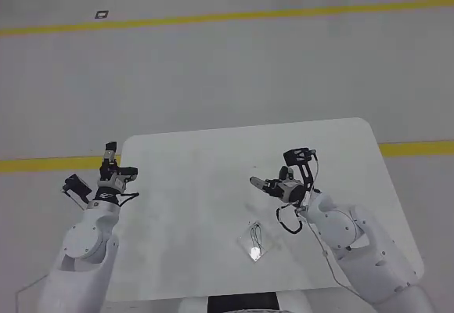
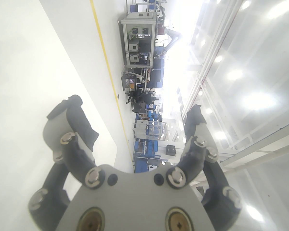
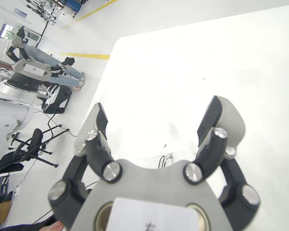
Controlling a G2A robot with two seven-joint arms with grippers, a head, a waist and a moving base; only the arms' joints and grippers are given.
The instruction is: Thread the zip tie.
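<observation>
White table; right gripper sits above its right half, jaws spread wide, holding nothing; left gripper sits at the left edge, likewise wide apart and empty; zip tie lies flat near the robot-side edge, close to the right gripper.

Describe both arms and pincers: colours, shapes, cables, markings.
Both the left arm and right arm have rounded white shells. The left pincer and right pincer each have a grey plate, black linkages with silver fasteners and two grey-backed fingers. The right's pads are black and ribbed. A black cable loops at the right wrist; a white label sits on its plate.
</observation>
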